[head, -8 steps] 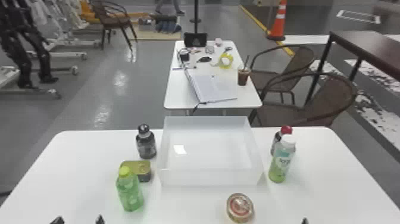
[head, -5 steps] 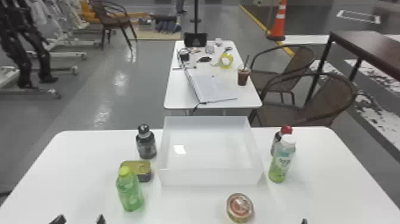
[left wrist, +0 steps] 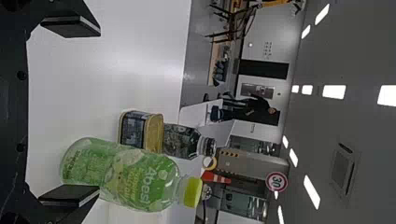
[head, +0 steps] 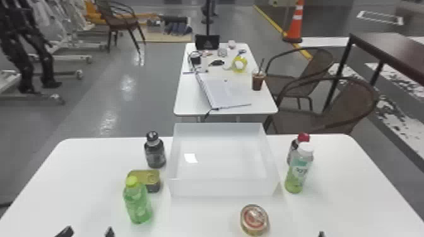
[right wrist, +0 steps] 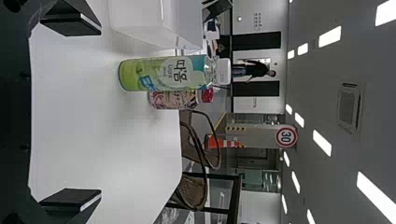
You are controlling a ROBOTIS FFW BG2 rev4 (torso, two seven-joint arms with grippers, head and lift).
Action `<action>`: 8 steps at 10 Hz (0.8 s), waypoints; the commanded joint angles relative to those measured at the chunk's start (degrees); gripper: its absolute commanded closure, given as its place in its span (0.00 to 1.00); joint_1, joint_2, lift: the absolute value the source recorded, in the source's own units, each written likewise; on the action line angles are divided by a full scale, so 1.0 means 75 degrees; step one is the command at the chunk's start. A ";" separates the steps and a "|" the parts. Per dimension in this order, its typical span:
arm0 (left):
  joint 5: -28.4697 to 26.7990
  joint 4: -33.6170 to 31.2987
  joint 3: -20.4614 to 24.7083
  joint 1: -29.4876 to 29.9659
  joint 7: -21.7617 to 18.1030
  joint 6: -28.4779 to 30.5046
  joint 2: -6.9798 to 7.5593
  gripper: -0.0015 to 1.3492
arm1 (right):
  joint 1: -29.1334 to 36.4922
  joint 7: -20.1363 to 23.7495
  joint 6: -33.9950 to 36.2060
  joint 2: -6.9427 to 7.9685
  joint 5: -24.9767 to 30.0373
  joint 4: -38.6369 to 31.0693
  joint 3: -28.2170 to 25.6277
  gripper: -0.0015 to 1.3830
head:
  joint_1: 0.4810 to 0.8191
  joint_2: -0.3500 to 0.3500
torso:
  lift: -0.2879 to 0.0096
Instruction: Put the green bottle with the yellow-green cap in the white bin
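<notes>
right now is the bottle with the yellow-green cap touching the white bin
Apart. The head view shows a strip of bare table between the bottle and the near left corner of the white bin.

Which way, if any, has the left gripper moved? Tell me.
Yes, slightly: in the head view, the left gripper has edged rightward, toward the yellow-green-capped bottle.

Bottles (head: 138, 201) flank the bin (head: 224, 188), one tin (head: 254, 221) before it, seemingly apart.
</notes>
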 commanded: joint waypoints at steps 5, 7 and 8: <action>-0.0232 0.0465 -0.0070 -0.0582 -0.0901 0.0229 -0.0026 0.09 | -0.0059 0.0034 0.0000 0.0000 -0.0140 0.0100 0.0035 0.05 | 0.20 0.50 | 0.63; -0.0256 0.0793 -0.0328 -0.0899 -0.0995 0.0241 -0.0026 0.09 | -0.0070 0.0034 0.0000 0.0000 -0.0176 0.0123 0.0047 0.05 | 0.20 0.50 | 0.63; -0.0326 0.1074 -0.0516 -0.1192 -0.1042 0.0171 -0.0026 0.09 | -0.0094 0.0034 0.0000 0.0000 -0.0187 0.0135 0.0070 0.05 | 0.20 0.50 | 0.63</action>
